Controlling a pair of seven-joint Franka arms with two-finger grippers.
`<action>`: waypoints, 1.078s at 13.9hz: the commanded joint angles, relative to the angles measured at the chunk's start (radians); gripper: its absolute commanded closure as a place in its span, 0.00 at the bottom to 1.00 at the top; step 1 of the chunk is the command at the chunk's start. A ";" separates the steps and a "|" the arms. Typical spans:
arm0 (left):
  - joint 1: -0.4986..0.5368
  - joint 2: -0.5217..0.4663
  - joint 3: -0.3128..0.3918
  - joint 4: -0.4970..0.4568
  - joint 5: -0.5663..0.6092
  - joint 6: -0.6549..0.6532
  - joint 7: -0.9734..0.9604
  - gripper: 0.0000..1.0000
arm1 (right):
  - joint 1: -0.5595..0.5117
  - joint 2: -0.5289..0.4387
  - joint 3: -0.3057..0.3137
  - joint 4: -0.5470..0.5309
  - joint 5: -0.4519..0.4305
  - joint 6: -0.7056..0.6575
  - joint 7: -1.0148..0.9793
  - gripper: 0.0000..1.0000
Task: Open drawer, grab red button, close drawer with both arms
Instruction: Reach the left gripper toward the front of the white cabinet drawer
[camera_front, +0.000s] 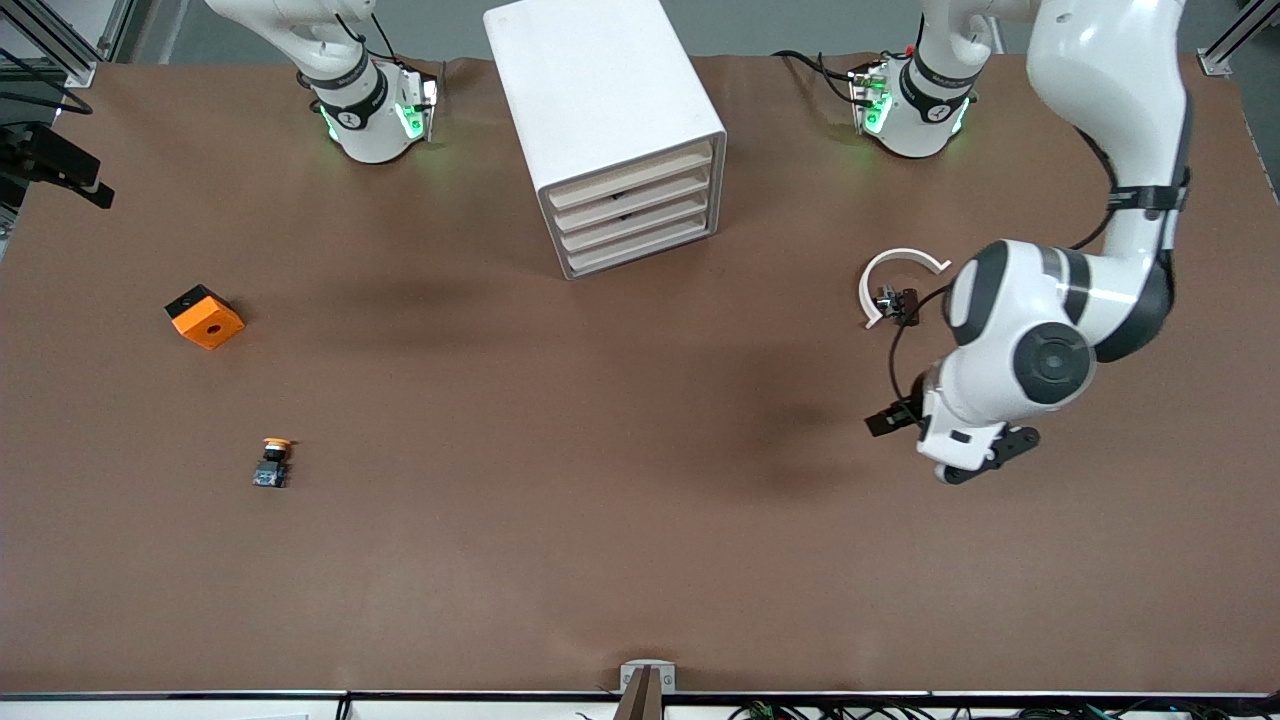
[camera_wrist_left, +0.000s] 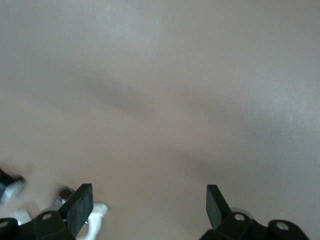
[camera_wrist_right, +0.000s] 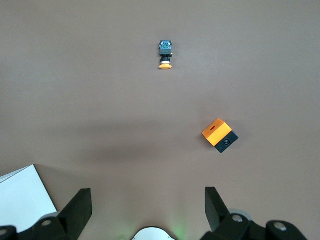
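The white cabinet stands at the table's middle, close to the arms' bases. All of its beige drawer fronts are shut. A small button with a dark red cap lies inside a white open ring, toward the left arm's end. Its blurred shape shows at the edge of the left wrist view. My left gripper hangs open and empty over bare table beside the ring. My right gripper is open and empty, high above the table by its own base; the front view shows it at its left edge.
A yellow-orange capped button and an orange cube with a hole lie toward the right arm's end. The cabinet's corner shows in the right wrist view. The brown table spreads wide in front of the cabinet.
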 joint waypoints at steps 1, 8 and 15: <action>-0.063 0.029 0.005 0.020 0.011 -0.013 -0.169 0.00 | -0.004 0.034 -0.002 0.032 0.009 -0.015 -0.003 0.00; -0.090 0.119 -0.002 0.107 -0.326 -0.140 -0.595 0.00 | -0.007 0.202 -0.002 0.073 -0.009 0.030 -0.016 0.00; -0.095 0.217 -0.006 0.175 -0.565 -0.333 -0.933 0.00 | -0.017 0.298 -0.002 0.111 -0.059 0.050 -0.042 0.00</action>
